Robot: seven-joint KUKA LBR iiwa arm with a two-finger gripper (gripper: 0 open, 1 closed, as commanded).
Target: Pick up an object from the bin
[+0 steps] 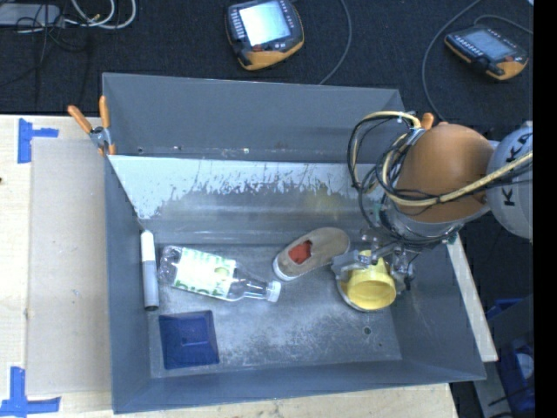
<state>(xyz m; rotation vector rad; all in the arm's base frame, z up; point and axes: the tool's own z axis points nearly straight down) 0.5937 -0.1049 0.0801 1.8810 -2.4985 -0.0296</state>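
The hand (384, 265) hangs low at the right of the bin (261, 120), under the arm's orange wrist cover (439, 172) and its looped cables. From above, its metal parts merge with the thing beneath them, so I cannot tell whether it is released, clenched or already grasping.

Directly below it, and slightly toward the bin's near wall, lies a small round yellow cup-like thing (370, 293). Its upper edge meets or slips under the hand's lower parts; I cannot tell whether they touch. This is the thing the hand stands over, and I judge it the likely pick. Looking round from here, it shows no clear long axis, so the coming move turns less on wrist angle than on the small offset: the yellow thing's middle sits a little nearer the front wall and a touch left of the hand's own middle.

Just to the left lies a beige sole-shaped piece with a red patch (308, 252), its long axis slanting up to the right, its right end close to the yellow thing. Further left a clear bottle with a green and white label (211, 275) lies on its side, neck pointing right. Beyond it a white marker-like stick (149, 270) lies lengthwise along the left wall, and a dark blue flat square (189, 339) rests in the front left corner, well apart from the hand.
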